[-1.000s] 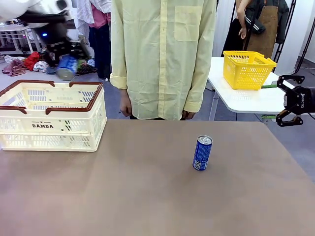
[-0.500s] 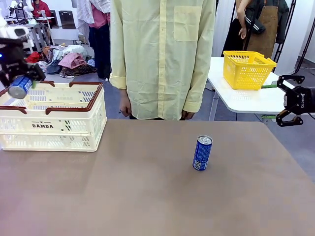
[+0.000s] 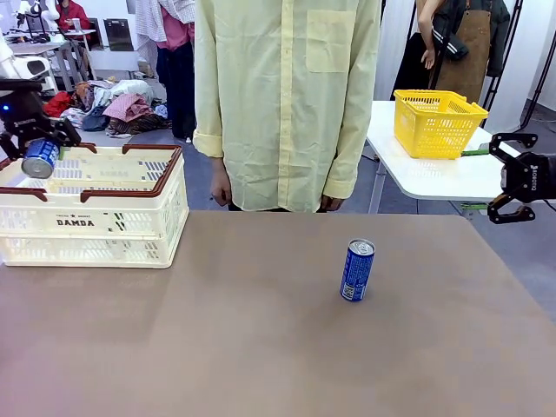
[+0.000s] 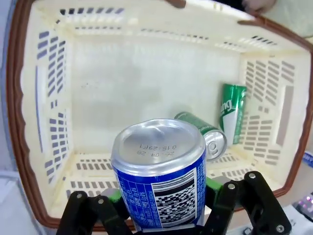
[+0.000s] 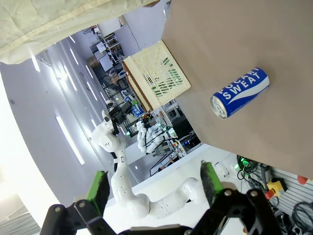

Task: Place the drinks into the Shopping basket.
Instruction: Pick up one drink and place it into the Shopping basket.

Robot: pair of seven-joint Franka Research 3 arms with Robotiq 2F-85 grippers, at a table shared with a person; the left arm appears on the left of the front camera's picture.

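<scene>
My left gripper (image 3: 36,139) is shut on a blue can (image 3: 39,158), holding it over the left end of the Shopping basket (image 3: 122,213). In the left wrist view, this blue can (image 4: 159,174) sits between my green pads (image 4: 211,188), silver bottom toward the camera. Below it, two green cans (image 4: 201,131) (image 4: 232,117) lie on the basket's floor (image 4: 122,98). Another blue can (image 3: 357,270) stands upright on the brown table, right of centre. My right gripper (image 3: 519,188) hangs open off the table's right edge. In its wrist view it (image 5: 154,188) faces that blue can (image 5: 239,93) from a distance.
A person in a pale yellow shirt (image 3: 287,104) stands at the far edge of the table, hands down. A yellow mesh basket (image 3: 434,122) sits on a white table at the back right. The brown table (image 3: 217,339) is bare between the basket and the standing can.
My left gripper has swung left and down with the blue can, from above the basket's back to just over its left end. The right arm and the standing can have not moved.
</scene>
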